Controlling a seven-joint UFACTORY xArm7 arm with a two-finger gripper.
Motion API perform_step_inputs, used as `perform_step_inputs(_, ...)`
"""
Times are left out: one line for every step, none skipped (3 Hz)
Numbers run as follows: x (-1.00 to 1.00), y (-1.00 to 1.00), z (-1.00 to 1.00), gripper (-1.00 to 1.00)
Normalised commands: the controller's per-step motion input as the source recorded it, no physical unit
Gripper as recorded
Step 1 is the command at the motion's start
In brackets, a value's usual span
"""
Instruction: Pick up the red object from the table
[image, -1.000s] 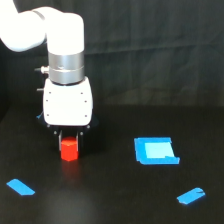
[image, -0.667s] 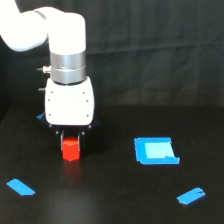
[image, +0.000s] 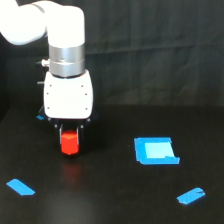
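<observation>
The red object (image: 69, 143), a small bright red-orange faceted block, hangs between the dark fingers of my gripper (image: 69, 135) under the white wrist housing, at the exterior view's left. The gripper is shut on its upper part. The block sits slightly above the black table (image: 115, 200), and a faint red glow shows on the surface below it. The fingertips are hard to make out against the dark background.
A blue square patch (image: 155, 150) lies on the table at the exterior view's right. One blue tape strip (image: 20, 187) lies at the front left and another (image: 191, 195) at the front right. A bit of blue tape (image: 40, 118) peeks out behind the gripper.
The gripper and the red block have risen a little together; the block has come off the table surface. The blue pieces have not moved.
</observation>
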Motion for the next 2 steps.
perform_step_inputs(0.04,0.21,0.95,-1.0)
perform_step_inputs(0.03,0.04,1.0,-1.0)
